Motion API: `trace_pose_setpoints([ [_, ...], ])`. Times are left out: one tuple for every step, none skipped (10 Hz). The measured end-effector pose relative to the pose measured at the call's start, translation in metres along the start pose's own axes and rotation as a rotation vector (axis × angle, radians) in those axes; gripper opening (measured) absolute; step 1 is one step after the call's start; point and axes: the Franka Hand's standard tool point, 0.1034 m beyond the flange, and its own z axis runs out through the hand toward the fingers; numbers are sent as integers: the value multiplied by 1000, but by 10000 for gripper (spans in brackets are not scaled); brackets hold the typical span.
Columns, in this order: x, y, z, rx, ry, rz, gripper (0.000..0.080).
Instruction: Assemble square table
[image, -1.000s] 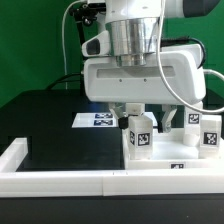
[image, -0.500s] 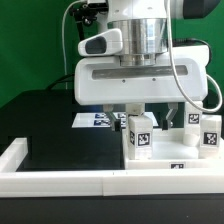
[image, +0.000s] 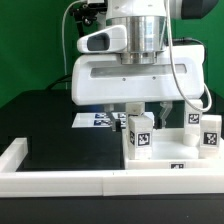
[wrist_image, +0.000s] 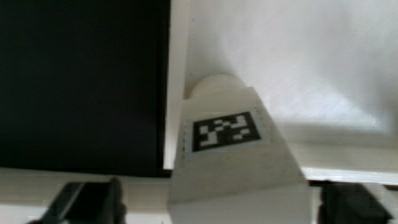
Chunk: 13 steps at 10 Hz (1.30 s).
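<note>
The square tabletop is a white slab lying at the exterior view's lower right, against the front rail. One tagged white leg stands upright on its near-left corner. Two more tagged legs stand at the slab's right side. My gripper hangs straight above the upright leg. In the wrist view the leg rises between my two dark fingers, with a gap on each side. The gripper is open and holds nothing. The slab fills only the right part of the background there.
The marker board lies on the black table surface behind the gripper, partly hidden by the hand. A long white rail runs along the front edge and turns up at the exterior view's left.
The hand has turned and shifted a little toward the exterior view's left over the last second. The upright leg and the other legs have not moved.
</note>
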Motion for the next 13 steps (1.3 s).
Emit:
trace_pose_setpoints([
  [0, 0, 0, 0, 0, 13, 288],
  [0, 0, 0, 0, 0, 30, 288],
  [0, 0, 0, 0, 0, 30, 290],
  [0, 0, 0, 2, 1, 97, 290],
  [0, 0, 0, 2, 3, 183, 290],
  [2, 2, 0, 9, 21, 289, 290],
  [1, 7, 0, 12, 43, 426, 290],
  [-1, 12, 0, 7, 53, 521, 290],
  [-1, 16, 0, 1, 65, 609, 292],
  [-3, 18, 0, -4, 74, 716, 297],
  [-4, 19, 1, -11, 87, 768, 305],
  [-5, 20, 0, -15, 88, 798, 305],
  [-5, 20, 0, -18, 86, 792, 311],
])
